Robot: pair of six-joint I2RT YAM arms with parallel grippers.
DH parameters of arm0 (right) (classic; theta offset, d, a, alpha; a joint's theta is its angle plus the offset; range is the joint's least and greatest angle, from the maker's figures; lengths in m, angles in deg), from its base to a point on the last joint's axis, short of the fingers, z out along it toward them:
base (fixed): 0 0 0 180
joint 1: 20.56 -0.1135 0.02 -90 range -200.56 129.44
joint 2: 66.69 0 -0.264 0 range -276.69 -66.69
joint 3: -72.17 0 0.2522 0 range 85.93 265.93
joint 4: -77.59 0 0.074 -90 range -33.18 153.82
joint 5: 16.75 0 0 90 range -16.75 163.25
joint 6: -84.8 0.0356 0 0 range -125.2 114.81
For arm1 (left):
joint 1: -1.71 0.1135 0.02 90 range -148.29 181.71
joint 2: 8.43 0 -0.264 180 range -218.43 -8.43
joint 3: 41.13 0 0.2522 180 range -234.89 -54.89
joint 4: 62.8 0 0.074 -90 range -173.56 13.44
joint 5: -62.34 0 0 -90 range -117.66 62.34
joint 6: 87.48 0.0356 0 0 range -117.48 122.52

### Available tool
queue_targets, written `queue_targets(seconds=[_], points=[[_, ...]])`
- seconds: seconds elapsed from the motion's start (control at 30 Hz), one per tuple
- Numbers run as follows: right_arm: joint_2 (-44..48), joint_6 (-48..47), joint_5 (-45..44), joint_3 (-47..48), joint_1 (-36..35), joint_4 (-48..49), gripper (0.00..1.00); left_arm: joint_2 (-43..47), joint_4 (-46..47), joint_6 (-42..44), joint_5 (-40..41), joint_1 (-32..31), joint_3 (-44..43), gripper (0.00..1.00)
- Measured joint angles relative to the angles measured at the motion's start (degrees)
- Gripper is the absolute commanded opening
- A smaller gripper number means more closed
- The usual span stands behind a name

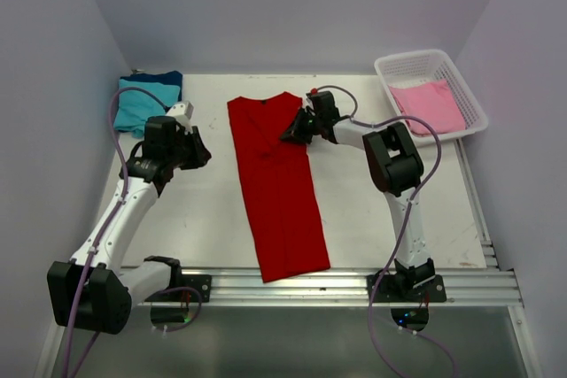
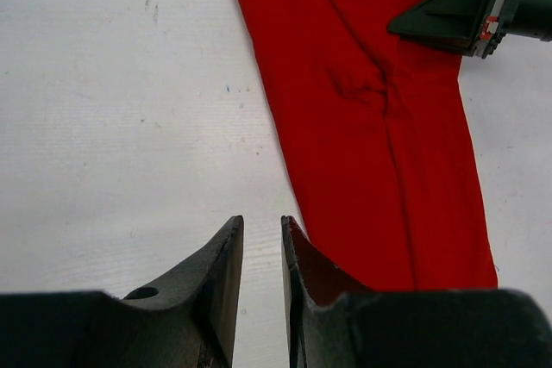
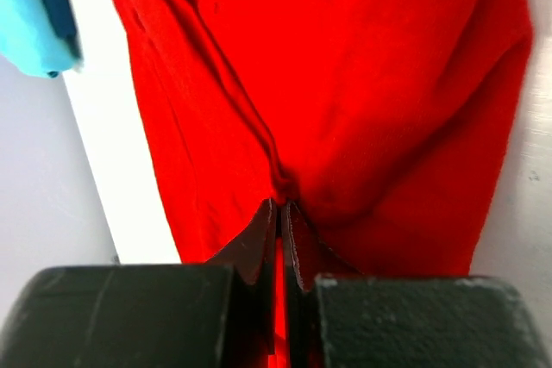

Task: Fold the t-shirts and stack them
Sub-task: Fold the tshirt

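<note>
- White table (image 1: 354, 210) fills the top view, with both arm bases bolted at its 6 o'clock edge.
- Bright red t-shirt (image 1: 279, 192) lies flat in a long narrow strip down the middle of the table, from 12 o'clock to 6 o'clock. Its lower end reaches the metal rails at the near edge.
- Right arm (image 1: 403, 201) reaches in from 5 o'clock, and left arm (image 1: 124, 210) from 7 o'clock.
- White lattice basket (image 1: 410, 64) sits at the table's 2 o'clock corner, with a pink t-shirt (image 1: 430, 105) lying inside it.
- Teal t-shirt (image 1: 137, 108) rests at the 10 o'clock corner, with a dark blue t-shirt (image 1: 164, 80) touching it on the far side.
- Right gripper (image 1: 295, 130) is on the red shirt's upper part, toward its 3 o'clock edge. In its wrist view the fingers (image 3: 266, 230) are pressed together on a raised pinch of red cloth, and creases fan away from the tips.
- Left gripper (image 2: 261, 239) is at 9 o'clock of the red shirt, over bare table and apart from the cloth. Its fingers stand a narrow gap apart with nothing between them.
</note>
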Motion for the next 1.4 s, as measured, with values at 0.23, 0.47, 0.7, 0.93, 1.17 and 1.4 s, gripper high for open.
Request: queue_targets(seconds=[0.23, 0.47, 0.7, 0.93, 1.17, 1.4], points=[[0.22, 5.57, 7.85, -5.29, -0.07, 14.14, 0.00, 0.17, 0.00, 0.00, 0.04, 0.00, 0.46, 0.27], [0.00, 12.44, 14.51, -5.77, -0.72, 29.31, 0.00, 0.31, -0.04, 0.02, 0.24, 0.00, 0.90, 0.27], [-3.28, 14.84, 19.50, -3.72, -1.97, 32.83, 0.00, 0.31, -0.04, 0.00, 0.26, 0.00, 0.90, 0.26], [-4.07, 9.49, 21.20, -0.26, -3.48, 24.06, 0.24, 0.31, -0.02, 0.02, 0.24, 0.00, 0.90, 0.25], [-4.07, 4.33, 22.18, 0.61, -4.00, 18.12, 0.55, 0.31, -0.02, 0.00, 0.24, 0.00, 0.90, 0.25], [-3.78, 1.73, 22.71, 0.37, -3.98, 17.27, 0.28, 0.31, 0.02, 0.00, 0.17, 0.00, 0.92, 0.24]])
